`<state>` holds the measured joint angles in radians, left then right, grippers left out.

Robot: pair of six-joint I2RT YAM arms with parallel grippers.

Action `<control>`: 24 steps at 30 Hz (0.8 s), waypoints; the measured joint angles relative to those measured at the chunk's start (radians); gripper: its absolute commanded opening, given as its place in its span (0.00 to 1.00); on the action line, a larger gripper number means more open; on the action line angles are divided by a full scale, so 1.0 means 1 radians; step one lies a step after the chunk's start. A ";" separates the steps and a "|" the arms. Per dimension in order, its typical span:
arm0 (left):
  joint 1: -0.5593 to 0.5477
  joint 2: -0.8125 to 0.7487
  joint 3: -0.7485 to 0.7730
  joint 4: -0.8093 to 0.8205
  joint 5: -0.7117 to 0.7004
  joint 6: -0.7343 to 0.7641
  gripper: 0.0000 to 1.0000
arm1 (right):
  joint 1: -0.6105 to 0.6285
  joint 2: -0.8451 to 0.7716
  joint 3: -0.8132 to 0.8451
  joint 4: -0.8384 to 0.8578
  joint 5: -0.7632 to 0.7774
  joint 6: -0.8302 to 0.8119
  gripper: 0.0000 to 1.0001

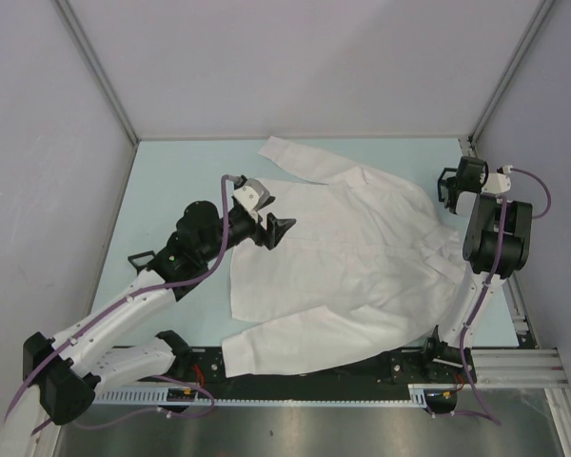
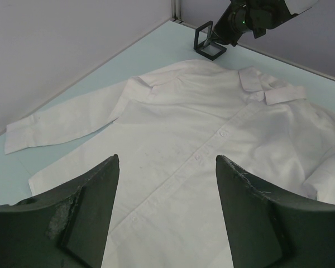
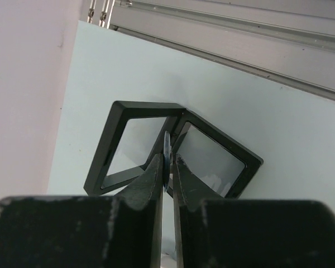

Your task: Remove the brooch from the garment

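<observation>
- Hovering over the shirt (image 2: 173, 134) front, the left pincer (image 2: 167, 212) stands wide apart, holding nothing.
- Right pincer (image 3: 167, 159): nearly together, with a thin dark sliver (image 3: 166, 146) between the tips. I cannot tell whether it is clamped.
- Just past those tips, an open black case (image 3: 139, 107) sits in the far right corner of the worktop (image 1: 171, 181).
- The shirt is spread flat across the worktop's middle, with its collar (image 2: 268, 84) near the case and one sleeve (image 1: 295, 152) toward the far edge.

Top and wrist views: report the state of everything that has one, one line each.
Shirt: spread flat, front up.
Black case: hinged open on the table.
Left gripper: open, empty, above the shirt.
Right gripper: jaws nearly together over the case; grip unclear.
</observation>
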<state>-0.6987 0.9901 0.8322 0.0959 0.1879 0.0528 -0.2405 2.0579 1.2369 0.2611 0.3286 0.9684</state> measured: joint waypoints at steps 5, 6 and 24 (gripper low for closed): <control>0.000 0.000 0.000 0.000 0.000 0.000 0.74 | 0.001 0.011 0.015 0.004 0.000 0.000 0.18; 0.000 0.000 0.000 0.000 0.000 0.000 0.74 | 0.001 0.012 0.016 0.003 0.000 0.000 0.18; 0.002 -0.010 0.000 0.000 0.008 0.000 0.75 | 0.003 0.012 0.022 -0.057 0.000 -0.038 0.40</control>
<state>-0.6968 0.9802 0.8318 0.0956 0.1959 0.0528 -0.2371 2.0697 1.2591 0.2039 0.3286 0.9302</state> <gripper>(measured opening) 0.747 0.366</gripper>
